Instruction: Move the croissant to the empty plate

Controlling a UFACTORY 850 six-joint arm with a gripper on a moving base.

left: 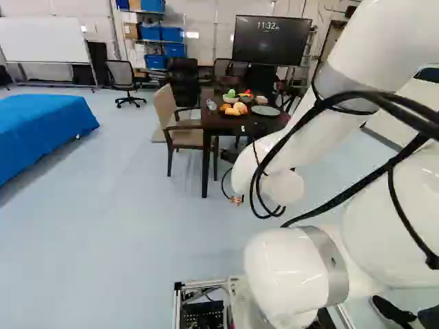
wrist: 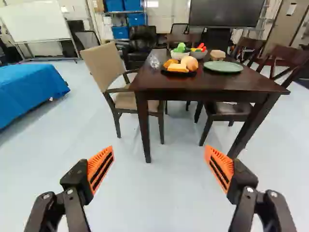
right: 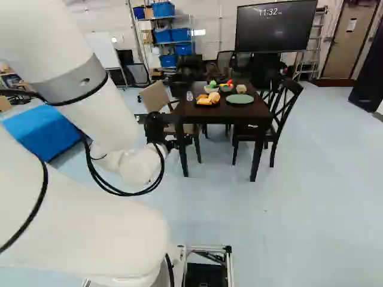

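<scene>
The croissant (wrist: 170, 63) looks to be the golden-brown piece at the left of the dark plate (wrist: 179, 74), close against a round bun (wrist: 190, 63) and a yellow piece (wrist: 177, 67). That plate sits on the bench (wrist: 207, 85), ahead of me and well apart from my fingers (wrist: 100, 169). I have them spread wide, with nothing between the orange pads. Right of the dark plate I see the green plate (wrist: 223, 66), flat on the bench, with a light brown block (wrist: 217, 53) just beyond it. On the far side I make out a pale bowl (wrist: 179, 54) holding something green and a grey bowl (wrist: 198, 54) with red and yellow things. Something clear (wrist: 154, 62) stands left of the bread. A tan chair (wrist: 104, 65) stands at the bench's left.
</scene>
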